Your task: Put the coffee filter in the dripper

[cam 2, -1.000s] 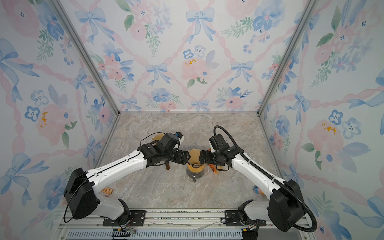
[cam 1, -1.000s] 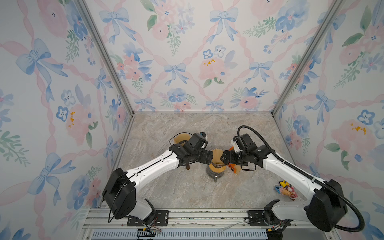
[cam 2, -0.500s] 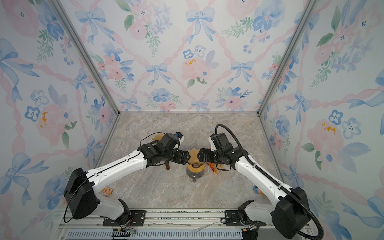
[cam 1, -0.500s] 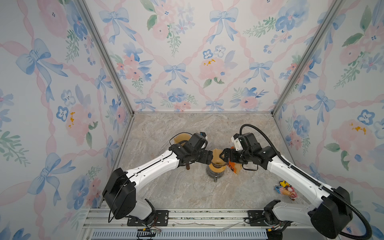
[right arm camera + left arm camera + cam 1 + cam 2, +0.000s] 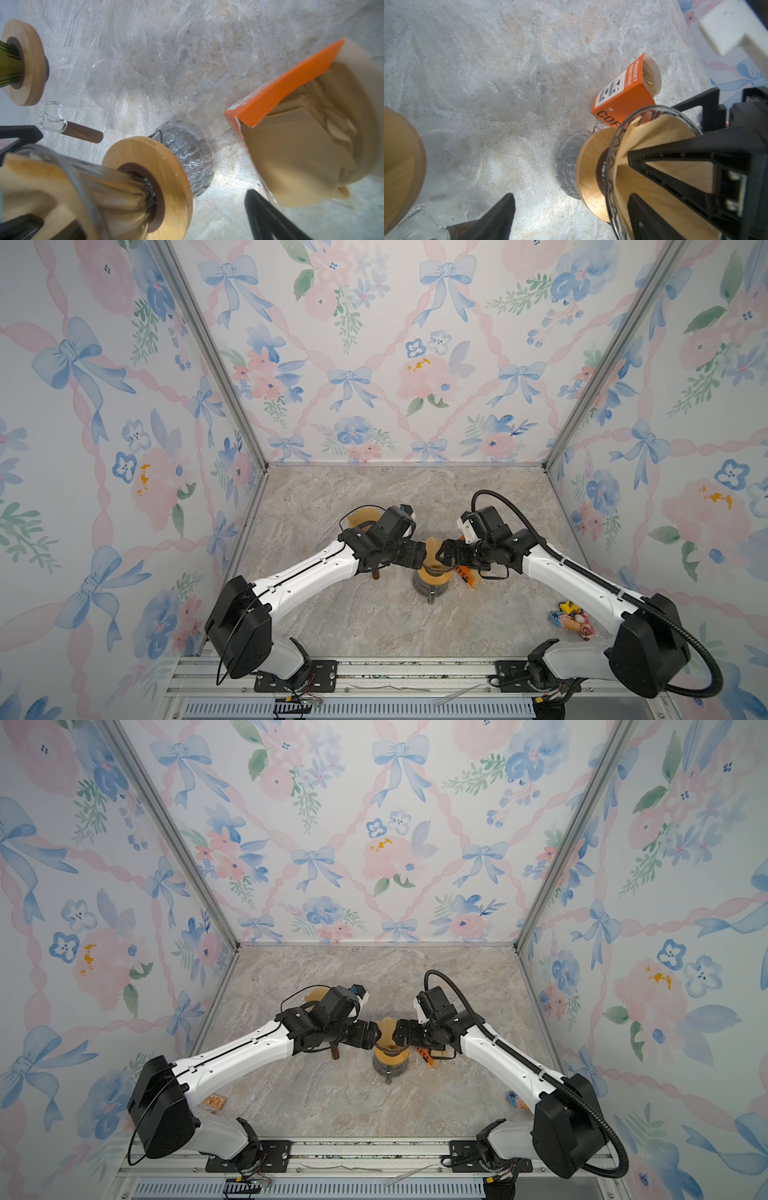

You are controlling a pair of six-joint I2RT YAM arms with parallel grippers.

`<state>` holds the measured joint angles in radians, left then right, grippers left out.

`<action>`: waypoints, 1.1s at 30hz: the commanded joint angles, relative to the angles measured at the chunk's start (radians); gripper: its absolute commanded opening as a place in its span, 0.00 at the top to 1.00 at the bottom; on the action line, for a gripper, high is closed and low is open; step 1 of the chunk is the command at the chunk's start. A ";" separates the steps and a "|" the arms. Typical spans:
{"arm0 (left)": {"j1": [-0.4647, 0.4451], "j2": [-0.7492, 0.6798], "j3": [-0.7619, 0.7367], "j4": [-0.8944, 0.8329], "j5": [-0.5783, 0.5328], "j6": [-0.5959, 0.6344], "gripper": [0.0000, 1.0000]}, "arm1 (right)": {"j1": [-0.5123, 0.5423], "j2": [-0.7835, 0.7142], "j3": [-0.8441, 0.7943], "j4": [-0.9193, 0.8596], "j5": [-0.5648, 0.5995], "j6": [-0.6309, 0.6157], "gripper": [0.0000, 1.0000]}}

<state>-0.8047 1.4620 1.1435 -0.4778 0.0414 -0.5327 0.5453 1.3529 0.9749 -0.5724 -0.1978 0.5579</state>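
The glass dripper (image 5: 432, 572) (image 5: 390, 1051) with a wooden collar (image 5: 589, 176) stands on a ribbed glass carafe (image 5: 187, 153) mid-table. The brown paper coffee filter (image 5: 434, 546) (image 5: 386, 1028) (image 5: 664, 135) (image 5: 31, 182) sits inside its cone, its edge poking above the rim. My left gripper (image 5: 419, 556) (image 5: 370, 1036) (image 5: 575, 218) is open at the dripper's left side, one finger over the filter, the other clear of the collar. Opposite it, my right gripper (image 5: 446, 556) (image 5: 401, 1033) (image 5: 145, 224) is open, straddling the rim the same way.
An orange filter box (image 5: 467, 574) (image 5: 623, 97) (image 5: 280, 87) with several filters lies just right of the dripper. A second wooden-collared dripper (image 5: 365, 516) (image 5: 25, 62) stands behind the left wrist. Its wood-tipped handle (image 5: 70, 128) points toward the carafe. Small toys (image 5: 571, 618) lie near the right wall.
My right gripper has edged left, closer over the dripper's rim. The left arm has hardly moved. Both grippers stay open.
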 commanded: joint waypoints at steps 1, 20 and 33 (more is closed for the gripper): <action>-0.004 -0.005 -0.011 -0.009 -0.013 -0.006 0.13 | 0.010 0.023 0.026 -0.047 0.030 0.000 0.02; -0.007 -0.023 -0.026 -0.010 -0.019 -0.013 0.13 | 0.057 -0.003 0.078 -0.088 0.027 -0.023 0.02; -0.008 -0.023 -0.021 -0.009 -0.018 -0.014 0.13 | 0.072 0.094 0.136 -0.139 0.081 -0.008 0.02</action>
<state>-0.8059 1.4620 1.1305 -0.4778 0.0341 -0.5350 0.6060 1.4319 1.0817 -0.6659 -0.1448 0.5468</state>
